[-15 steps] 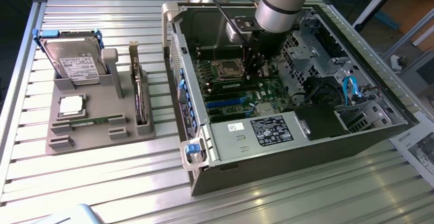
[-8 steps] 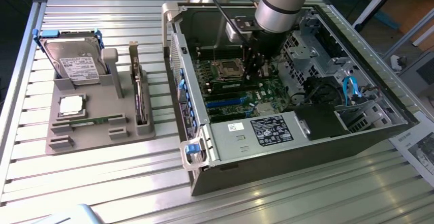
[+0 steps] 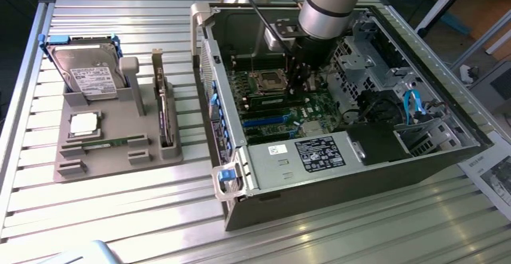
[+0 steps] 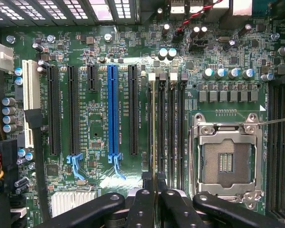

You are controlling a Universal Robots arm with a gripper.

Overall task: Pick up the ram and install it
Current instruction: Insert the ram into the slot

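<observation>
My gripper (image 4: 154,198) is clamped on the ram (image 4: 154,128), held edge-on along the memory slots (image 4: 171,133) beside the processor socket (image 4: 225,159), just above the exterior view's centre. If the ram is tilted or off its slot, pressing could jam or bend it.

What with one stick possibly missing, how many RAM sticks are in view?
2. One stick stands edge-on in the pincer at the memory slots; the other lies in the tray. The arm may hide more.

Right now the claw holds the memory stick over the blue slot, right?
No. The claw holds the memory stick over the black memory slots beside the processor socket, not the blue slot; the wrist view shows it.
</observation>
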